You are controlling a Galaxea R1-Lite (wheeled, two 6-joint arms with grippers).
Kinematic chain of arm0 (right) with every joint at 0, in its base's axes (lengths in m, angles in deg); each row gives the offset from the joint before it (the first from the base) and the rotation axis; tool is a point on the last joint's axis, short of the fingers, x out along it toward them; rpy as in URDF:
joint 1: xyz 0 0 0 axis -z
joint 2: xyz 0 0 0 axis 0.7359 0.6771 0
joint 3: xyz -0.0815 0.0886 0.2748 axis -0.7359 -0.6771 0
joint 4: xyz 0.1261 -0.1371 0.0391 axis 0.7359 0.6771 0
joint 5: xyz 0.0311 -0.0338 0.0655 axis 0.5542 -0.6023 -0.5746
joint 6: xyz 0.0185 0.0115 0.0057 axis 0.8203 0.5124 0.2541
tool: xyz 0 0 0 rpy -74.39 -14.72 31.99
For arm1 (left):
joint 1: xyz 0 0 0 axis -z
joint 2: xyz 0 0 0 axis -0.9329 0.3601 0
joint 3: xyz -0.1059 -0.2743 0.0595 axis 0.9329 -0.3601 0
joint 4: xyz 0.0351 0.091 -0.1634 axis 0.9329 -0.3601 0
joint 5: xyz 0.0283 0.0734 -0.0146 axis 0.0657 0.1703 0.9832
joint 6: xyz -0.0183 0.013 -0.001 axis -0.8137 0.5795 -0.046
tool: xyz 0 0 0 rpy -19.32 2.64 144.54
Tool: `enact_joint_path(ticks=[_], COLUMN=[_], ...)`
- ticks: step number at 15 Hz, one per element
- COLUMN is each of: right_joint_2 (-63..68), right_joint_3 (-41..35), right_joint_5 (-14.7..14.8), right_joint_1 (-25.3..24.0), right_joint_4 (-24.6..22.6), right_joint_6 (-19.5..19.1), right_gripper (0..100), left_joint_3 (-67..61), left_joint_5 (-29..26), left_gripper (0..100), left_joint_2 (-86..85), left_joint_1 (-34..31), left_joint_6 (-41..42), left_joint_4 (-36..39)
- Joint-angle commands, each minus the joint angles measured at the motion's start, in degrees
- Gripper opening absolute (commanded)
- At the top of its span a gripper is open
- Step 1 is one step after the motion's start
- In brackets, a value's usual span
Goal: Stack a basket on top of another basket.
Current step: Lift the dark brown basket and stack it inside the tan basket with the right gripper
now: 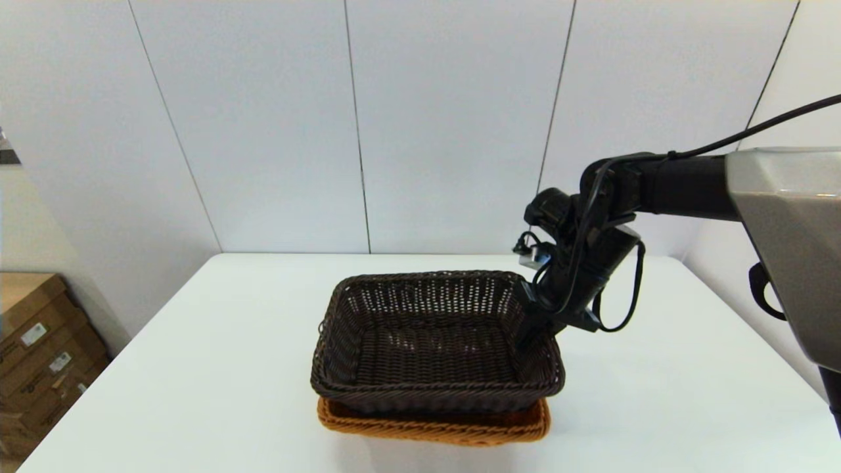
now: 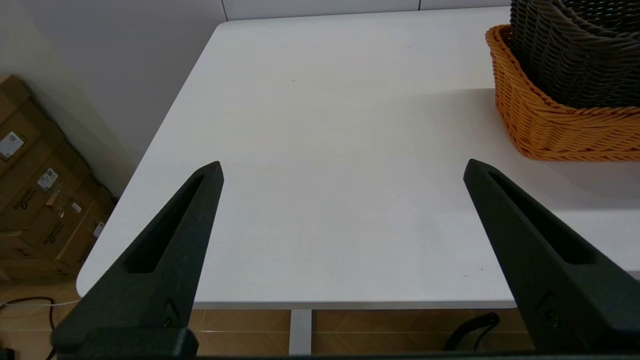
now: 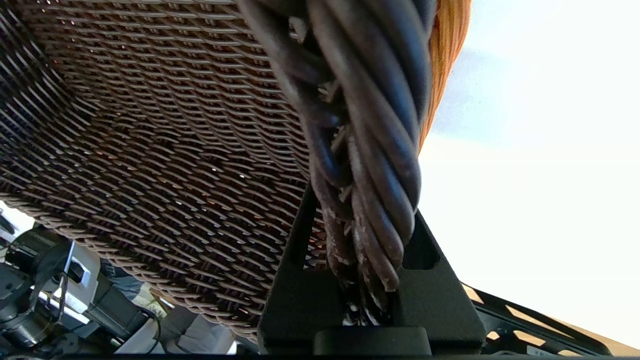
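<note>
One right hand [image 1: 533, 328] angles down, clamped on the dark basket's [image 1: 433, 335] right rim.

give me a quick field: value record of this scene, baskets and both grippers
dark basket: nested in the orange one, rim above it
orange basket: on the table, under the dark one
right gripper: fingers shut on the dark basket's right rim
left gripper: fingers open, holding nothing, off to the left of the baskets near the table edge
stack: dark on orange, not yet released
</note>
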Motion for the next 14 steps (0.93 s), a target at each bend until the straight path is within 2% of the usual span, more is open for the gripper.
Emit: enact_joint_path(ticks=[1,3,4,11,14], right_joint_2=[-0.63,-1.16,-1.51,-2.13,-6.35], right_joint_3=[0.08,-0.01,-0.01,0.26,0.52], right_joint_5=[-0.1,-0.1,-0.01,1.3,1.74], right_joint_1=[-0.53,-0.53,-0.62,-0.88,1.58], right_joint_4=[0.34,0.34,0.34,0.08,-1.42], right_joint_6=[0.89,1.59,2.03,1.59,0.63], right_gripper=[0,0,100,100,100], left_joint_3=[0.0,0.0,0.0,0.0,0.0], left_joint_5=[0.02,0.02,0.02,0.02,0.02], left_gripper=[100,100,100,100,100], left_joint_2=[0.07,0.07,0.07,0.07,0.07], left_joint_1=[-0.02,-0.02,-0.02,-0.02,-0.02], left_joint_6=[0.0,0.0,0.0,0.0,0.0], left_joint_4=[-0.08,-0.08,-0.08,-0.08,-0.08])
